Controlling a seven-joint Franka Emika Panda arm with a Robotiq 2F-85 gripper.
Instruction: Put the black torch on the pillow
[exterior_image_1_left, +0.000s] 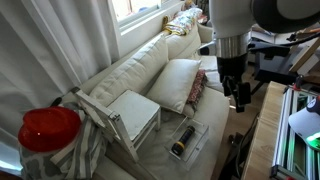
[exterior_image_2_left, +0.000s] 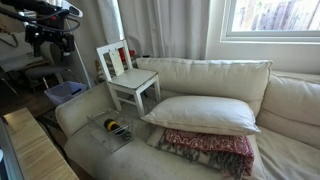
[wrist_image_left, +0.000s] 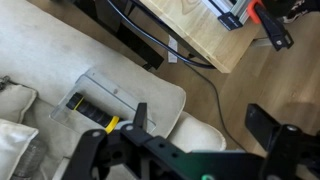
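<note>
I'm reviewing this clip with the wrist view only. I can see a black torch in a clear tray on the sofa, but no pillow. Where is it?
Observer: The pillow lies on the sofa seat beside the clear tray, resting on top of a red-patterned blanket.
Operator: Is anything standing near the tray?
Observer: Yes, a small white chair stands on the seat just behind the tray, where the black torch lies.
Operator: And where is the arm relative to all that?
Observer: The gripper hangs high, out past the sofa's edge. It is not above the tray or the pillow.
</note>
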